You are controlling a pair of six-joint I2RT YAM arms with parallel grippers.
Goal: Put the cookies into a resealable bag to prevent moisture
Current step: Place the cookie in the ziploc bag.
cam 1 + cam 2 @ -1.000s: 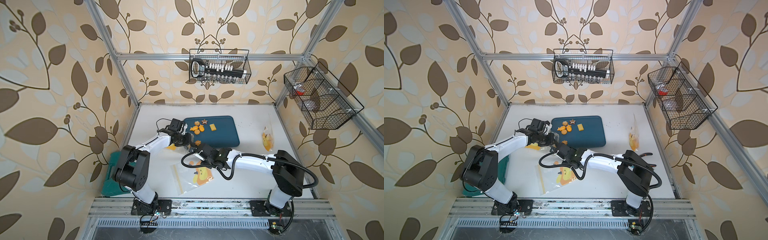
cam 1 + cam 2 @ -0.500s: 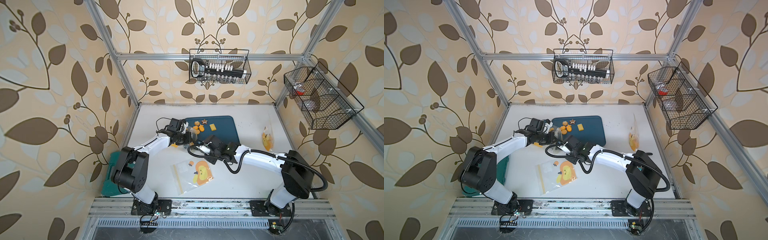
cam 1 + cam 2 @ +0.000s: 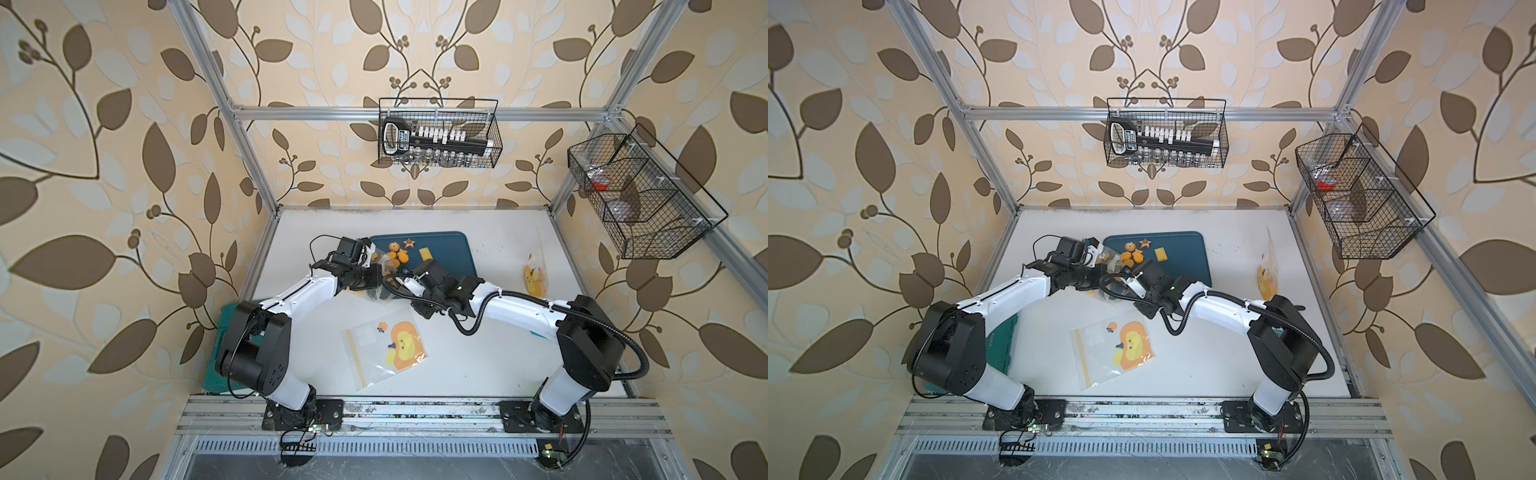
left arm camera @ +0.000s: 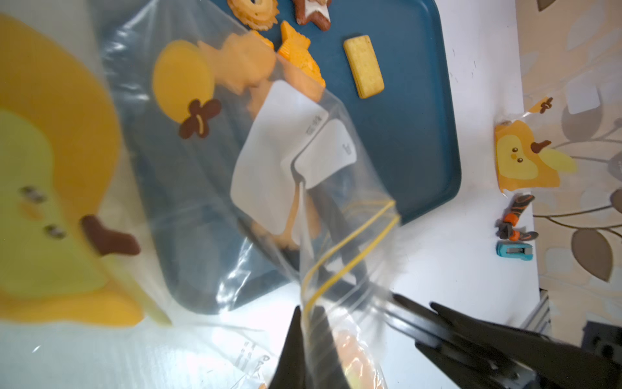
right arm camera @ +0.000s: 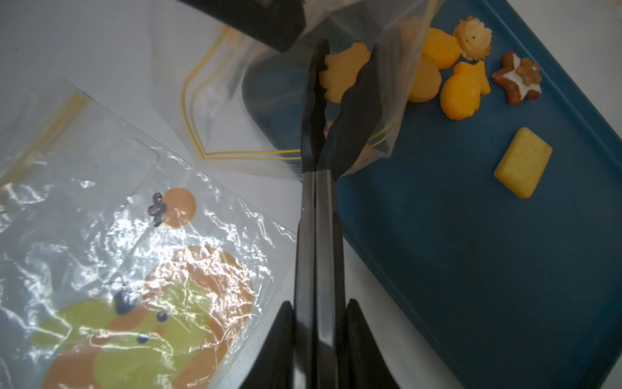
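Left claw [image 4: 306, 336] pinches the floppy, slippery bag [image 4: 269, 161] tightly at its rim; right claw [image 5: 319, 336], closed on tongs [image 5: 319, 219], holds one light, probably brittle cookie [image 5: 343, 72] inside the bag's mouth. Other cookies [image 5: 464, 91] sit on the blue tray [image 5: 471, 252]; squeeze gently across edges.

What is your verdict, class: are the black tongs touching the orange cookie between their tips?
Touching. The right wrist view shows the tongs pinching the orange cookie between both tips.

Lab test cell, aluminium frame [image 3: 316, 113], leaf-print wallpaper panels [image 3: 104, 145], hanging wire basket [image 3: 440, 137]
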